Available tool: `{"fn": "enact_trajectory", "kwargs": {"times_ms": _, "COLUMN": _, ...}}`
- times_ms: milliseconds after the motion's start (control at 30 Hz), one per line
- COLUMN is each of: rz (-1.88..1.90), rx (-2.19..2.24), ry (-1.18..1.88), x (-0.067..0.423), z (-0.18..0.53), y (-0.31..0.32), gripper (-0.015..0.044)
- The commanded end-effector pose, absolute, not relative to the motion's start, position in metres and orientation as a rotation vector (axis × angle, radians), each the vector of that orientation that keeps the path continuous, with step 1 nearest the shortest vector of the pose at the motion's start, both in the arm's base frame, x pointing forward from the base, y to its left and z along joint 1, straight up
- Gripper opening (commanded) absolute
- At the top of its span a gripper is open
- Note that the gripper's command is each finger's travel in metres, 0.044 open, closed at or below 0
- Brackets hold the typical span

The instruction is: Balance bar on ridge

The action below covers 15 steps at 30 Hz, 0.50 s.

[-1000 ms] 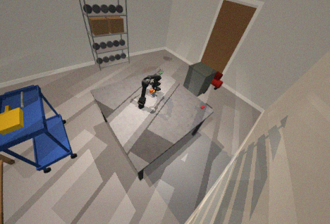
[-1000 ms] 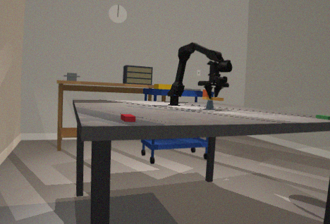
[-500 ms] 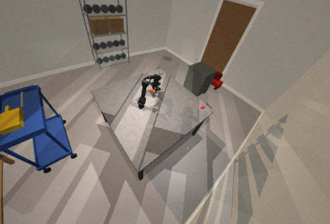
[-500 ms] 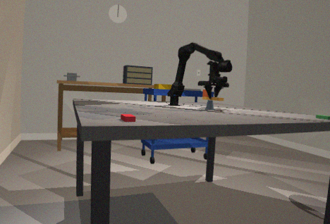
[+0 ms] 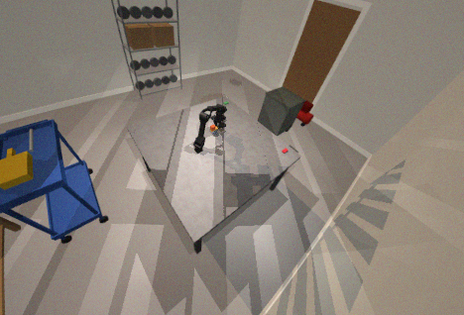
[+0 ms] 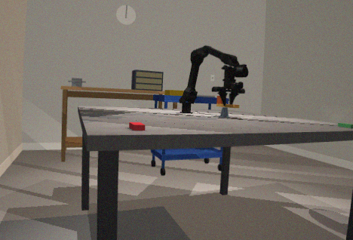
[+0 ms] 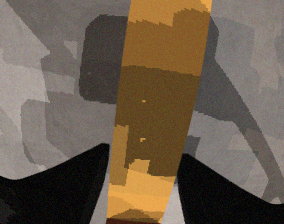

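Observation:
The orange-yellow bar (image 6: 233,106) (image 7: 158,100) lies across the top of the small grey-blue ridge (image 6: 225,113), looking about level and clear of the table (image 6: 181,129) in the exterior view. An orange-red block (image 6: 219,100) (image 5: 213,128) stands at the bar's left end there; a dark red edge (image 7: 127,221) shows at the bottom of the wrist view. My gripper (image 6: 228,104) (image 7: 144,156) points down over the bar, a fingertip on each side. The fingers stand slightly open around it, with a thin gap at the left finger. The ridge is hidden under the bar in the wrist view.
A red block (image 5: 285,151) (image 6: 136,126) lies near one table edge and a green piece (image 5: 226,103) (image 6: 345,125) near another. A large grey-green box (image 5: 282,111) stands beyond the table, and a blue cart (image 5: 74,194) stands on the floor.

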<state>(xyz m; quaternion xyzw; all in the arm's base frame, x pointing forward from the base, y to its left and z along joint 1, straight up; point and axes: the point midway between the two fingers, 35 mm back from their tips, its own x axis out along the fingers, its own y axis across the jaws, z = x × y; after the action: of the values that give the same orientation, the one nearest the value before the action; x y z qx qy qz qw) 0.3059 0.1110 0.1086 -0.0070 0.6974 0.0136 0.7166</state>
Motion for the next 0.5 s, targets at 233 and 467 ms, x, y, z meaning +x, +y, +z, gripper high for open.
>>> {"fn": "enact_trajectory", "kwargs": {"times_ms": 233, "rz": 0.030, "rx": -0.015, "ry": 1.543, "x": 0.3059, "z": 0.1087, "y": 0.1110, "gripper": 0.0290}}
{"fn": "enact_trajectory", "kwargs": {"times_ms": 467, "rz": 0.030, "rx": -0.015, "ry": 1.543, "x": 0.3059, "z": 0.1087, "y": 0.1110, "gripper": 0.0440}}
